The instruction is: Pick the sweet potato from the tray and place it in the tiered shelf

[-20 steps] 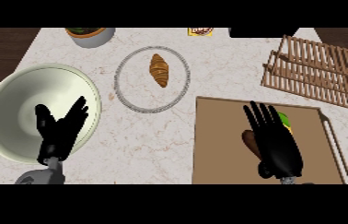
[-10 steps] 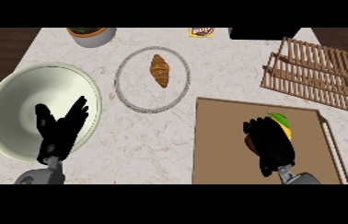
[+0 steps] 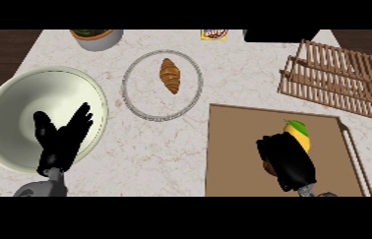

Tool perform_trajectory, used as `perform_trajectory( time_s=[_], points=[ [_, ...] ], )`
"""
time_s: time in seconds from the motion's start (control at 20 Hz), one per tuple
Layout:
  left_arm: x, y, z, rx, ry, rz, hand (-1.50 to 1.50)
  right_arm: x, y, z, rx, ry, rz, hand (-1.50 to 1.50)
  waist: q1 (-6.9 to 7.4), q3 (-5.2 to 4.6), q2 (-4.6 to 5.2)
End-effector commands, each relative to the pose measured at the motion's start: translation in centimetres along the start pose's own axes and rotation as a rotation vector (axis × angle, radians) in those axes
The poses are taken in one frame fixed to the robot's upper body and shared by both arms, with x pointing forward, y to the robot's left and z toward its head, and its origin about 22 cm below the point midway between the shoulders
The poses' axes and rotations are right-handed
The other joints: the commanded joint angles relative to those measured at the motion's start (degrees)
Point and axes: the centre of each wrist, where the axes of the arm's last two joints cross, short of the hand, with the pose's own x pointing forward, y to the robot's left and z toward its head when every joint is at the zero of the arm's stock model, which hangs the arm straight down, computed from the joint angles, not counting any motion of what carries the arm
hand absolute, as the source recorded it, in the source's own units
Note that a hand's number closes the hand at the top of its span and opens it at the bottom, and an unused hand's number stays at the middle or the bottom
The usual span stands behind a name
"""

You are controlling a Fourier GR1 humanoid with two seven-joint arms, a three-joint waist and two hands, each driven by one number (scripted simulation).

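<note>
A brown tray (image 3: 232, 154) lies on the counter at the lower right. My right hand (image 3: 289, 160) sits low over it with its fingers curled down. A small brown-orange sliver of the sweet potato (image 3: 269, 168) peeks out at the hand's left edge; the rest is hidden under it. A yellow and green fruit (image 3: 298, 131) lies on the tray just beyond the fingertips. The slatted wooden tiered shelf (image 3: 330, 78) stands at the upper right, beyond the tray. My left hand (image 3: 62, 137) rests open at the lower left, fingers up.
A large white bowl (image 3: 29, 100) fills the left side, partly under my left hand. A round plate (image 3: 134, 103) with a croissant (image 3: 170, 75) sits in the middle. Along the far edge stand a grey pot (image 3: 96, 39), a yellow packet (image 3: 213, 34) and a dark box (image 3: 280, 35).
My right hand's fingers went from straight to curled and the hand drew back toward the near edge, uncovering the yellow and green fruit. The left hand has not moved.
</note>
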Motion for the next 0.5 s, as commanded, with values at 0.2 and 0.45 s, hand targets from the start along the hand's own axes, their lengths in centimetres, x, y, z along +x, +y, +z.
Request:
perform_trajectory(
  time_s=[0.2, 0.45],
  points=[
    [-0.9, -0.2, 0.5, 0.009, 0.021, 0.009, 0.0, -4.1, -1.5, -0.5, 0.012, 0.24, -0.648, 1.5, -1.16, 1.1, 1.06],
    [-0.4, 0.3, 0.5, 0.015, 0.022, 0.011, 0.0, -4.5, -9.1, 1.9, -0.232, 0.232, -0.714, 1.5, -1.38, 0.96, 0.6]
  ],
)
